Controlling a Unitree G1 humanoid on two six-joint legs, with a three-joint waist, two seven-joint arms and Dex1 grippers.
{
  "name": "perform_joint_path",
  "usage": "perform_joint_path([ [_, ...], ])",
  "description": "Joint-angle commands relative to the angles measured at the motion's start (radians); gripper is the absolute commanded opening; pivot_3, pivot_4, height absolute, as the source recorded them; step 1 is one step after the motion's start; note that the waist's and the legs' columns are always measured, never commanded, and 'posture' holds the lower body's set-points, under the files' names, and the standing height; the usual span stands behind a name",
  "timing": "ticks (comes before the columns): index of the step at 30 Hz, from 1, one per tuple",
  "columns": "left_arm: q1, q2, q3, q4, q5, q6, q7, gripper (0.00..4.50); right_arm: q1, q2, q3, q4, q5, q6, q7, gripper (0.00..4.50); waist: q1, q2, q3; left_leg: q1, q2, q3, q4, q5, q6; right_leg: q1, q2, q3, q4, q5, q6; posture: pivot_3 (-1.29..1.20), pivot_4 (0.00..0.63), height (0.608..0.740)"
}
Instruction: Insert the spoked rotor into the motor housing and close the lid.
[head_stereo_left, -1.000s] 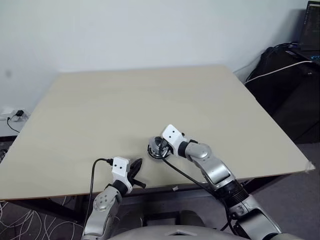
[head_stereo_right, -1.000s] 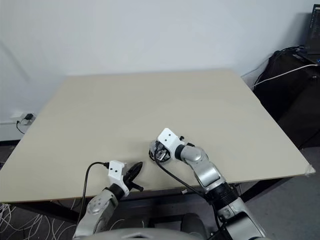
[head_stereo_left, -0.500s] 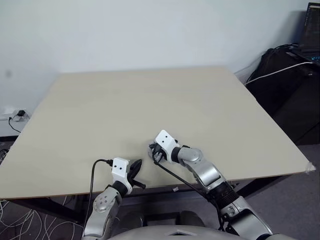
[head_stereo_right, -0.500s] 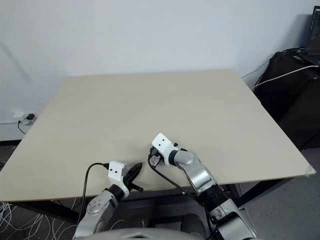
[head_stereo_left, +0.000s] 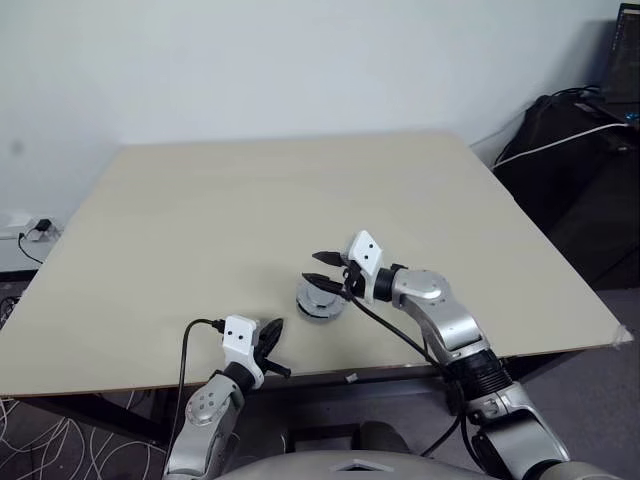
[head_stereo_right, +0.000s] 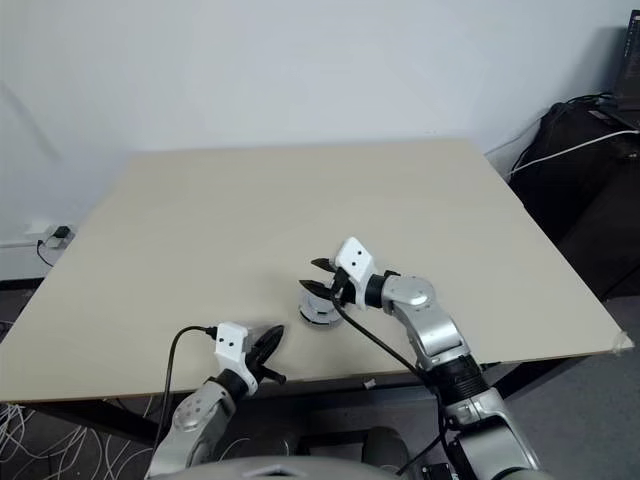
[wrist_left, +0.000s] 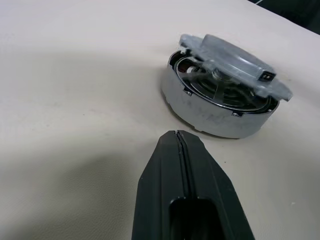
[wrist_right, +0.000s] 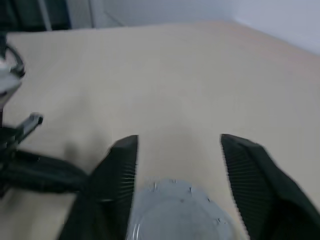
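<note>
The motor housing (wrist_left: 210, 114) is a round silver case near the table's front edge. The dull grey lid (wrist_left: 231, 61) lies tilted on top of it, with one edge raised. Through that gap the shiny spokes of the spoked rotor (wrist_left: 212, 92) show inside. My right gripper (head_stereo_left: 315, 268) hovers open just above and behind the lid (wrist_right: 180, 215), holding nothing. My left gripper (head_stereo_left: 272, 335) is shut and empty, low at the front edge, a little to the left of the housing (head_stereo_left: 320, 300). Its tip (wrist_left: 178, 134) points at the case.
The beige table (head_stereo_left: 250, 200) is bare around the housing. Its front edge runs under my left gripper. Dark bags and a white cable (head_stereo_left: 560, 140) stand beyond the right edge. A wall socket with cables (head_stereo_left: 30, 232) is at the far left.
My right gripper has opened and risen off the lid, drawing back to the right. The lid stays on the housing. The left arm has not moved.
</note>
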Motion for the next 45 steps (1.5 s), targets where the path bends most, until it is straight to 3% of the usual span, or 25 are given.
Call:
perform_joint_path([
  [1,-0.014,0.000,0.005,-0.043,-0.008,-0.017,-0.002,0.00,-0.068,-0.014,0.014,0.119,-0.020,-0.127,0.096,3.92,-0.001,0.000,0.000,0.000,0.000,0.000,0.000,0.000,0.000,0.000,0.000,0.000,0.000,0.000,0.000,0.00,0.000,0.740],
  [3,-0.010,0.001,0.007,-0.047,-0.006,-0.018,0.002,0.00,-0.099,-0.017,0.030,0.206,-0.056,-0.200,0.116,4.47,-0.001,0.000,0.000,0.000,0.000,0.001,0.000,0.000,0.000,0.000,0.000,0.000,0.000,0.000,0.000,0.00,0.000,0.740],
  [9,0.004,0.006,0.017,-0.061,-0.006,-0.020,0.014,0.00,-0.149,0.012,0.048,0.356,-0.093,-0.290,0.163,4.47,0.000,0.000,0.000,0.000,0.000,0.000,0.000,0.000,0.000,0.000,0.000,0.000,0.000,0.001,-0.002,0.00,0.000,0.740],
  [31,0.030,0.007,0.011,-0.117,0.001,0.000,0.032,0.00,-0.249,0.035,0.038,0.632,-0.167,-0.301,0.182,4.47,-0.001,0.002,-0.001,0.000,0.000,0.001,0.000,0.000,0.000,0.000,0.000,0.001,0.001,0.002,-0.003,0.00,0.000,0.740],
  [35,0.030,0.006,0.010,-0.120,0.000,0.003,0.032,0.00,-0.247,0.037,0.033,0.632,-0.168,-0.294,0.187,3.28,-0.001,0.002,-0.001,0.000,0.000,0.001,0.000,0.000,-0.001,0.000,0.000,0.001,0.001,0.002,-0.003,0.00,0.000,0.740],
  [45,0.028,0.008,0.003,-0.125,-0.001,0.016,0.027,0.00,-0.148,0.064,-0.032,0.445,-0.070,-0.149,0.178,3.26,0.000,0.002,-0.002,0.000,0.000,0.000,0.000,0.000,0.000,-0.001,0.000,0.001,0.001,0.002,-0.003,0.00,0.000,0.740],
])
